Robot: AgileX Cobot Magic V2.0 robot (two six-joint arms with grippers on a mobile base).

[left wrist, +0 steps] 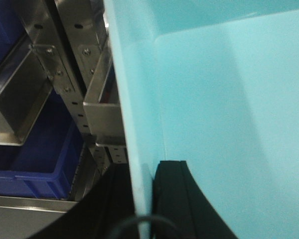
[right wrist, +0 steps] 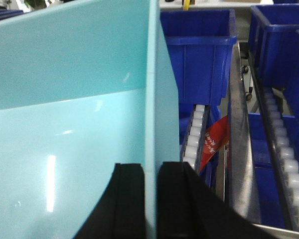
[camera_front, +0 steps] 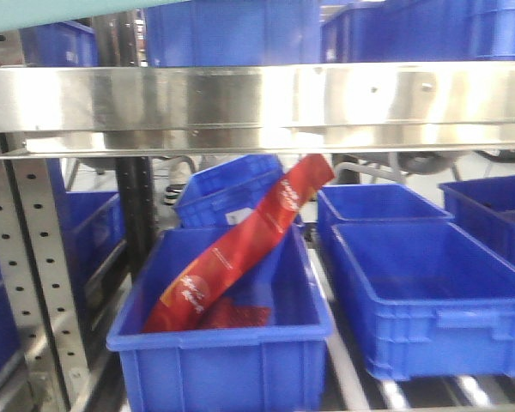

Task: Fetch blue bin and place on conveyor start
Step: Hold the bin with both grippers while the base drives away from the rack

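Two black end effectors grip a pale turquoise blue bin (right wrist: 65, 124) by opposite side walls. In the right wrist view, the right end effector (right wrist: 150, 172) is closed narrowly over the thin upright wall, with one finger (right wrist: 128, 199) inside the tub and the other outside. In the left wrist view, the left end effector (left wrist: 143, 172) pinches the opposite wall the same way. The bin is held off any surface beside a steel rack. In the front view only its pale edge shows at top left, above a stainless-steel shelf rail (camera_front: 257, 103). Below the rail, a red packet (camera_front: 240, 249) leans in a dark blue crate (camera_front: 232, 343).
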